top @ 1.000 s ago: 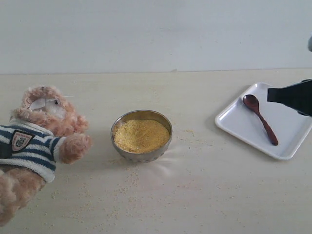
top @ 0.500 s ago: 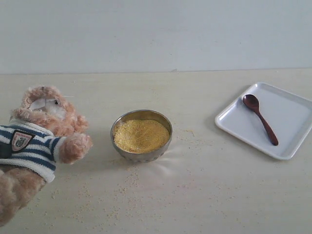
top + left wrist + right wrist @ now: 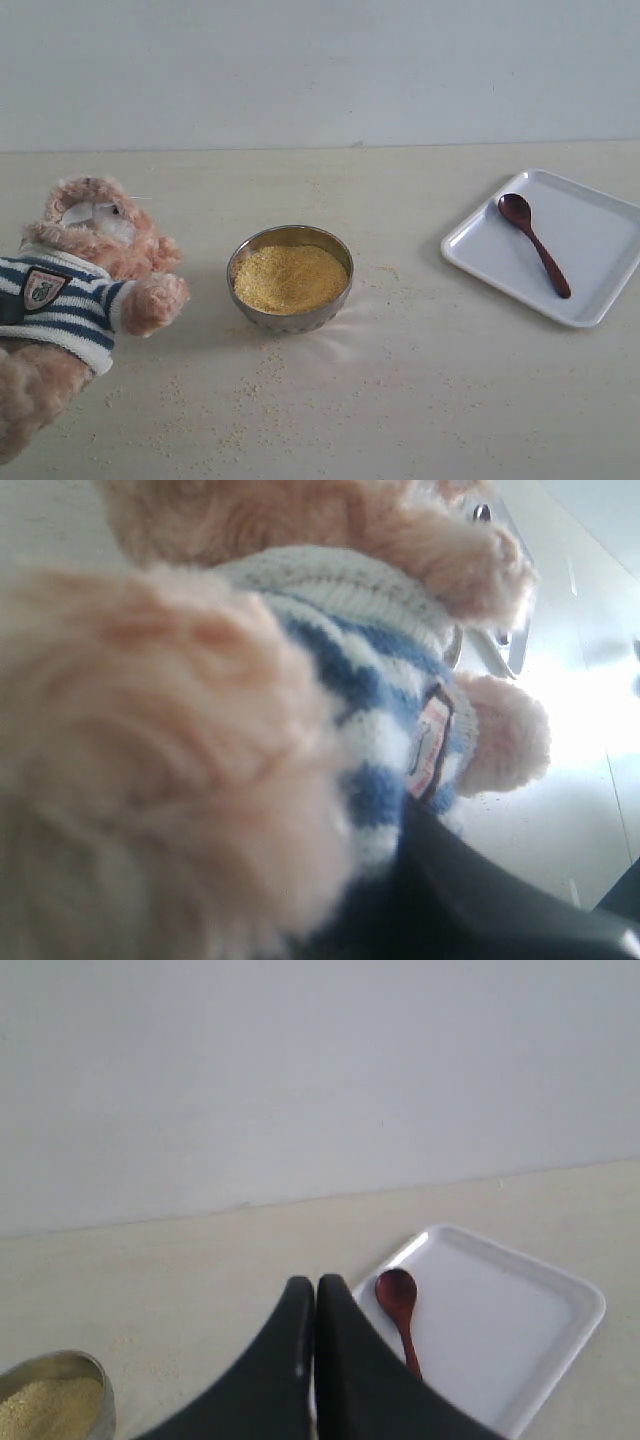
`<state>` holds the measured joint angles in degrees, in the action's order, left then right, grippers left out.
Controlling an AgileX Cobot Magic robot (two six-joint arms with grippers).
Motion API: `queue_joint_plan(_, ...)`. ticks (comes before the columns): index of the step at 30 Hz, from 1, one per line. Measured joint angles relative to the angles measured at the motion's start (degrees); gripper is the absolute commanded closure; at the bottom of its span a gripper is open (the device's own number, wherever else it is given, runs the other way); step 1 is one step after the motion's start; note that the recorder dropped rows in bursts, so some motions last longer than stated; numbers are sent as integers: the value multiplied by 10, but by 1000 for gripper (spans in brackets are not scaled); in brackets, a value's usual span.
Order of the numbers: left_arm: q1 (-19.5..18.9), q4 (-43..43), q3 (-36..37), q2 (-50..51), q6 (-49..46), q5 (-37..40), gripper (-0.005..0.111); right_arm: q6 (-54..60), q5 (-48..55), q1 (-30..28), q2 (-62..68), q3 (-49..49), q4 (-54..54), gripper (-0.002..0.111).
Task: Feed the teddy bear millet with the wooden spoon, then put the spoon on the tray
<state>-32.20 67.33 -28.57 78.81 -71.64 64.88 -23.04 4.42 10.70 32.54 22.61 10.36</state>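
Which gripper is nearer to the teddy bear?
Left. The left gripper sits close against the teddy bear, at its striped shirt; the right gripper, shut, is over by the tray, the bear outside its view.

Light-brown teddy bear (image 3: 95,235) in navy-and-white stripes, yellow millet (image 3: 290,277), silver-grey bowl (image 3: 290,322), dark reddish-brown spoon (image 3: 535,245), white tray (image 3: 600,235)

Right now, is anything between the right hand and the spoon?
Nothing visible. The spoon lies alone on the tray, and in the right wrist view only bare table and the tray's rim lie between it and the shut hand.
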Motion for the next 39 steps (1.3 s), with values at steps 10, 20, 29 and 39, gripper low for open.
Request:
queue_joint_plan(10,0,0,0,0,0,0,102,123,-5,0,-252,-191,0,108)
queue_joint_plan(20,0,0,0,0,0,0,102,179,73,0,-321,-211,2,108)
queue_joint_plan(29,0,0,0,0,0,0,102,176,72,-2,-322,-223,2,108)
queue_joint_plan(39,0,0,0,0,0,0,102,176,72,-2,-322,-223,2,108)
